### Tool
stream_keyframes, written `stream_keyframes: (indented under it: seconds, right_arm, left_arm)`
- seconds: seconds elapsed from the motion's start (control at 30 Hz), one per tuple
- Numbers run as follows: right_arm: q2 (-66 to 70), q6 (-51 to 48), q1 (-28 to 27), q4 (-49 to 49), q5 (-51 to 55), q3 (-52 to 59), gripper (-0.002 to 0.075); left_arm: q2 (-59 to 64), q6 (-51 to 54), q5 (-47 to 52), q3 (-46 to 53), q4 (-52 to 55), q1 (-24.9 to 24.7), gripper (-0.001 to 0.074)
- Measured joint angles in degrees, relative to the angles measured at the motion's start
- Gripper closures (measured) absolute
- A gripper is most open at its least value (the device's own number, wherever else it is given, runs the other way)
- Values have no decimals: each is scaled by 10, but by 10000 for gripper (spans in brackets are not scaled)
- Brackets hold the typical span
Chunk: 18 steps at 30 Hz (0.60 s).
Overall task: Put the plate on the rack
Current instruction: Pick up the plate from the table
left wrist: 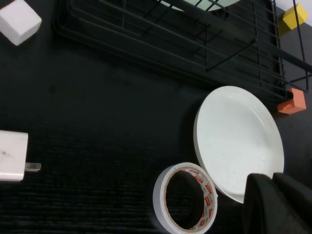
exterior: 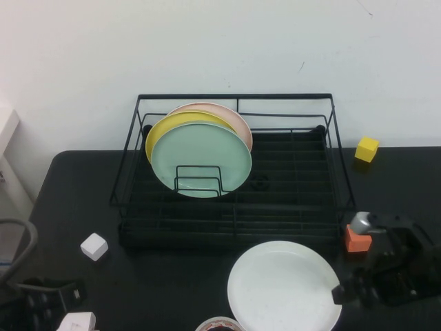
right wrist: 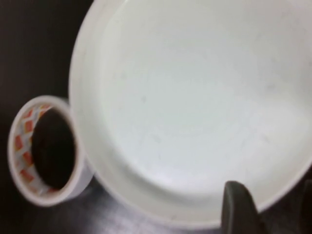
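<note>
The white plate lies flat on the black table, in front of the rack. It also shows in the left wrist view and fills the right wrist view. The black wire rack holds a pink, a yellow and a mint green plate upright at its left. My right gripper is open at the plate's right front edge. In the right wrist view, one finger lies over the rim and the other is outside it. My left gripper sits shut and empty at the front left; its dark fingers show in the left wrist view.
A tape roll lies just left of the plate's front edge. An orange cube sits by the rack's front right corner and a yellow cube at the back right. A white cube and a white charger lie at the front left.
</note>
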Motion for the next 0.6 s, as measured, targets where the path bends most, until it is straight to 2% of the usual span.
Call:
stream_keyframes:
  seconds: [0.1,0.33,0.5,0.6]
  right_arm:
    - [42,9,3,-1,-5,-34,426]
    - [118,39,4,-13,-17,-81,408]
    - [145,46,4,-23,-9,-98,417]
    - [155,46,4,-27,5,-108,472]
  left_arm:
    - [0,1,0,0,0,0,737]
    - [0,1,0,0,0,0,737]
    - [0,5,-1,0,0,0,737]
    - [0,7,-2,0,0,0,737]
